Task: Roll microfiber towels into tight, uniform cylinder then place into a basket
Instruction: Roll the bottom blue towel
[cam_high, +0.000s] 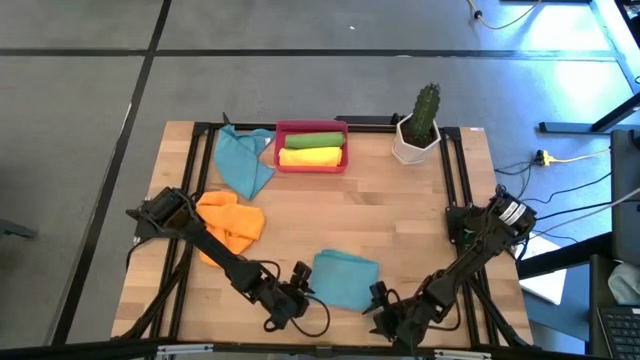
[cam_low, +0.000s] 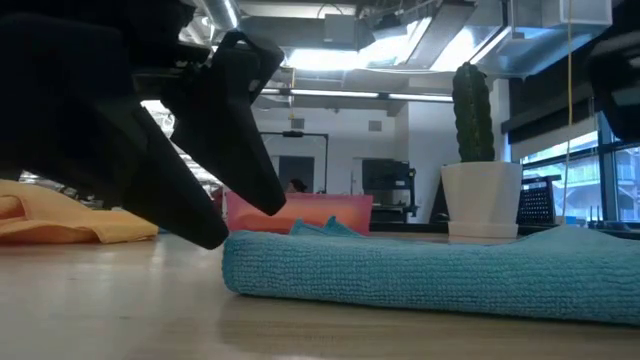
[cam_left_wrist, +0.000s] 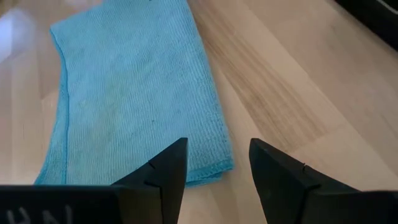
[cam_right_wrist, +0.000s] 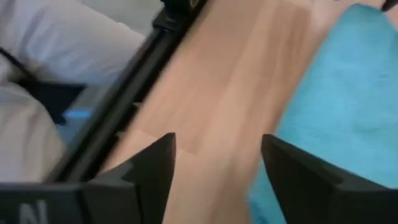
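done: green roll (cam_high: 310, 141) + yellow roll (cam_high: 310, 157) in red basket (cam_high: 283, 163) | left: folded teal towel (cam_high: 345, 278) flat at tabletop (cam_high: 400, 210) front edge, unrolled; teal (cam_high: 243, 162), orange (cam_high: 230, 220) loose | left hand (cam_high: 298, 291), right hand (cam_high: 377, 300) flank it, both spread, empty

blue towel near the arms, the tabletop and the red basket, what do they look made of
Blue towel: looks like soft microfiber cloth, matte, with fine ribbed loops and a stitched hem.
Tabletop: pale wood planks, grain lines visible, faint sheen, possibly sealed.
Red basket: probably moulded plastic, judging by its smooth uniform walls and rounded corners.
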